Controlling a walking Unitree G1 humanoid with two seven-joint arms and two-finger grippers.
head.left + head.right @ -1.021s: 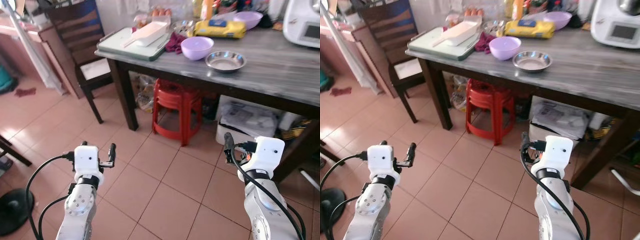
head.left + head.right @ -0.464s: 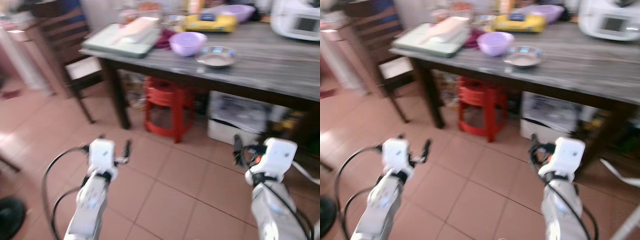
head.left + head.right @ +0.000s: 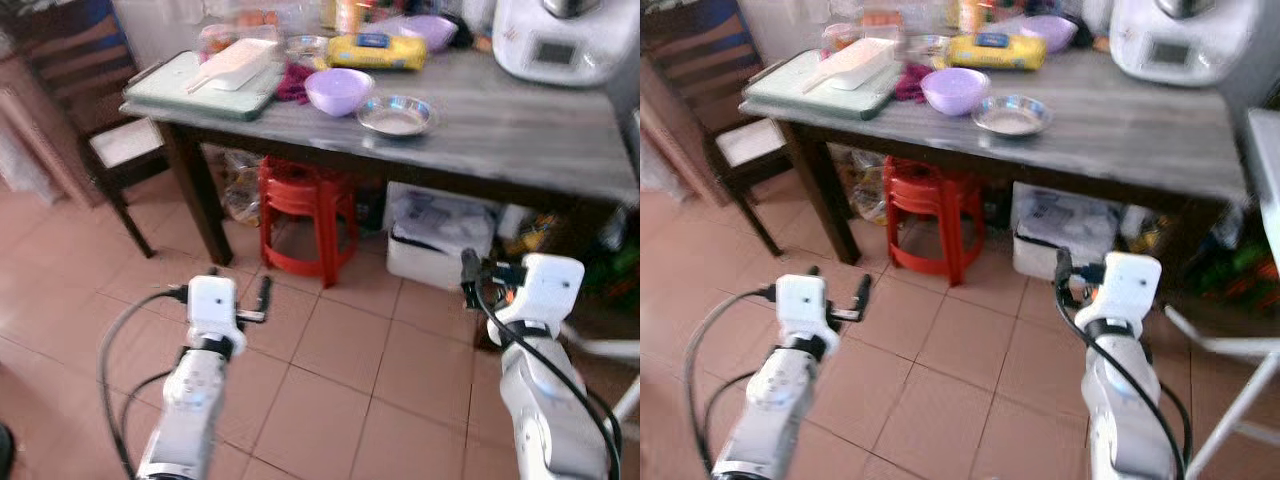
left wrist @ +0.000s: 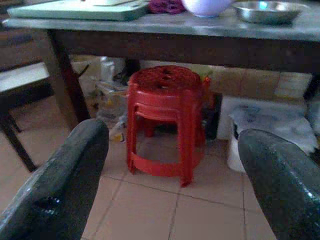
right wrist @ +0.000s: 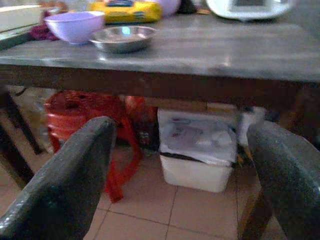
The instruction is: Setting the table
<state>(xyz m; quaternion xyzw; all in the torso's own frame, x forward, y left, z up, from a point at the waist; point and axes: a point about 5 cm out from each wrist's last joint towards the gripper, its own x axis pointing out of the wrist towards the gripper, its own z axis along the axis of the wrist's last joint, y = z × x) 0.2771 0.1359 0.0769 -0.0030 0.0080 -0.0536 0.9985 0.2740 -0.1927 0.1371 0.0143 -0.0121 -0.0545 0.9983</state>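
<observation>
A cluttered grey tabletop (image 3: 520, 140) was seen; the steel bowl (image 3: 397, 116) lay ahead, above both empty, spread end effectors, nearer the right end effector (image 3: 466, 275) than the left end effector (image 3: 240, 297).

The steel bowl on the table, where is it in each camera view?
Left eye view: steel bowl, top centre, right of the purple bowl.
Right eye view: top centre.
Left wrist view: top right corner.
Right wrist view: upper left.
Shared landmark: the red stool under the table.
</observation>
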